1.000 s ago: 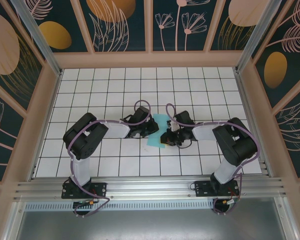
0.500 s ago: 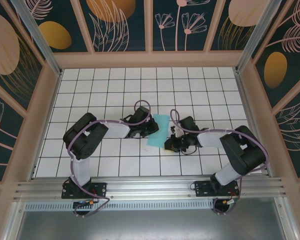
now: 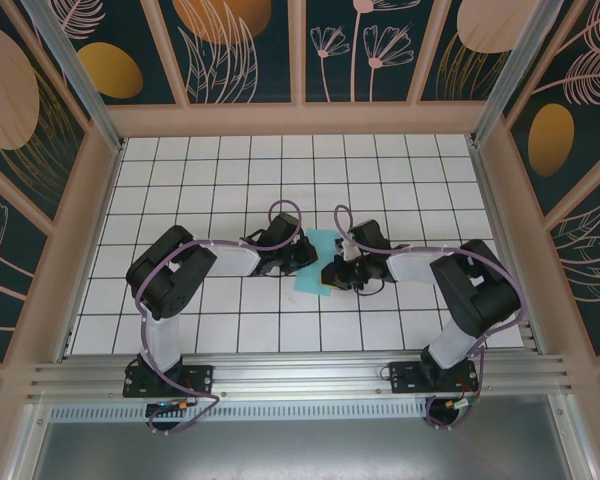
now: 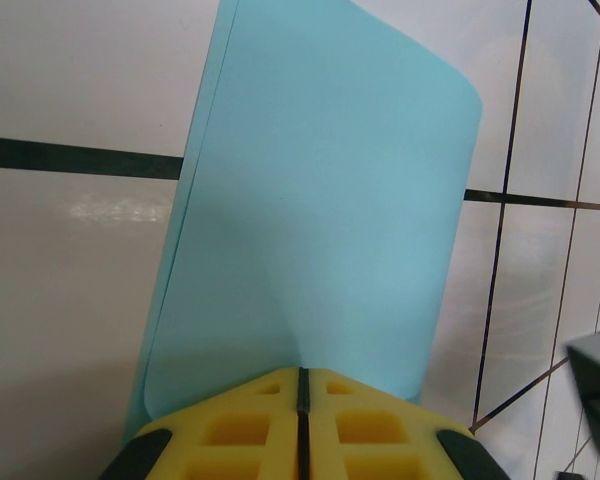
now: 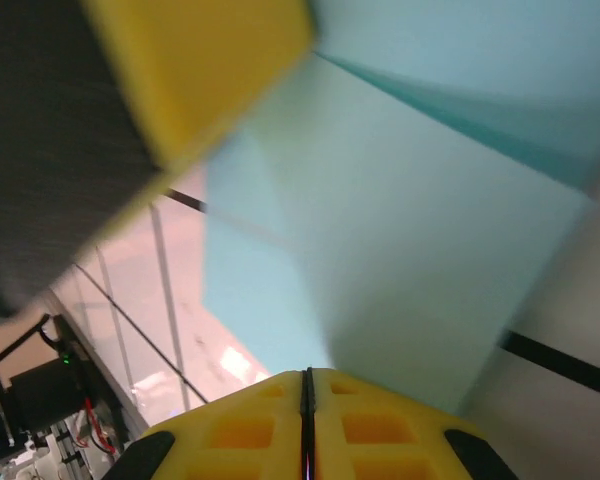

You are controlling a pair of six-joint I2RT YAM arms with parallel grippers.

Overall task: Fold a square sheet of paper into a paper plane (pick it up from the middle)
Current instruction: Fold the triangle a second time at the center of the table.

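The light cyan square sheet of paper [image 3: 318, 247] lies folded into a narrower strip on the white grid table [image 3: 230, 180], between the two grippers. My left gripper [image 3: 300, 257] meets it from the left, and its yellow pads [image 4: 230, 430] are pressed together with the paper [image 4: 320, 200] pinched and puckered at their tip. From the right comes my right gripper [image 3: 336, 272], also shut at the sheet's edge, where the paper [image 5: 410, 250] rises from its jaws. A blurred yellow pad of the left gripper [image 5: 200, 70] shows close above in the right wrist view.
A raised wooden frame [image 3: 100, 200] borders the grid table on three sides, with patterned dark panels behind it. The aluminium rail [image 3: 300, 375] carrying both arm bases runs along the near edge. Purple cables loop over both wrists.
Half a second ago the right gripper had swung a little toward the near right; it has now come back, still at the sheet's right edge. The left arm has stayed put.
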